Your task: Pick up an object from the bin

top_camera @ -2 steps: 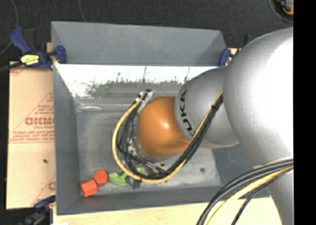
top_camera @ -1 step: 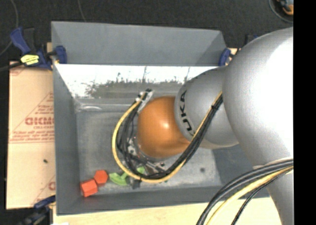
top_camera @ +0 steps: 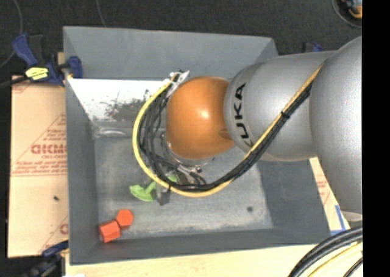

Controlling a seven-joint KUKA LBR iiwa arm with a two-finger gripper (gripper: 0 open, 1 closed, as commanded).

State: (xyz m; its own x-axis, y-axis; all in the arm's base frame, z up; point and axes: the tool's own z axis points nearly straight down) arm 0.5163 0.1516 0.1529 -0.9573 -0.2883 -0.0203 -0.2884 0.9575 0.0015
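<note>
Hanging low in the grey bin [top_camera: 79,148], the hand [top_camera: 162,196] sits under the arm's orange cover [top_camera: 195,117] and cables. A small green thing [top_camera: 142,192] lies just beside the hand, on the side away from the arm. Two orange blocks [top_camera: 110,231] lie further that way, near the bin's corner. I cannot tell if the hand is spread or closed.

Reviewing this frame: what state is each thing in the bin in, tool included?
tool: low over the bin floor, right beside the green thing
green thing: lying on the floor, not lifted
orange blocks: resting side by side near the lower-left corner, apart from the tool
</note>
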